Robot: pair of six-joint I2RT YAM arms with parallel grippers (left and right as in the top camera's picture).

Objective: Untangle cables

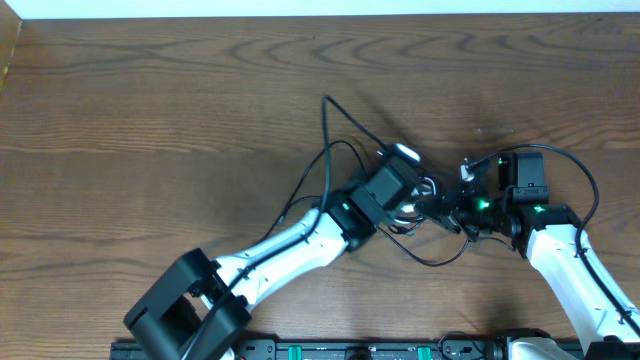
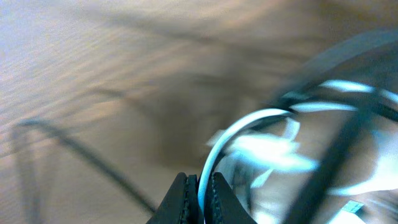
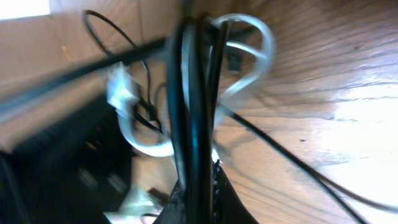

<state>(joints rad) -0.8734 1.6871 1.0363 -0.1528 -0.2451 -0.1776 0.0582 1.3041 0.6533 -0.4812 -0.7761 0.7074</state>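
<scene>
The cables lie tangled at mid-table between my two grippers (image 1: pixel 425 200). A thin black cable (image 1: pixel 330 130) loops away to the upper left, and another black loop (image 1: pixel 435 260) sags toward the front. My left gripper (image 2: pixel 200 190) is shut on the white cable (image 2: pixel 249 121), which arcs up and right from the jaws. My right gripper (image 3: pixel 199 186) is shut on a bundle of black cable strands (image 3: pixel 196 93) running straight up from the jaws. A white cable loop (image 3: pixel 252 56) and its plug (image 3: pixel 121 90) hang behind that bundle. Both wrist views are blurred.
The wooden table (image 1: pixel 150 110) stretches wide to the left and back. The left arm (image 1: pixel 280 245) reaches in from the front left, the right arm (image 1: pixel 570 260) from the front right, with its own thick black wire (image 1: pixel 585 175) arching above it.
</scene>
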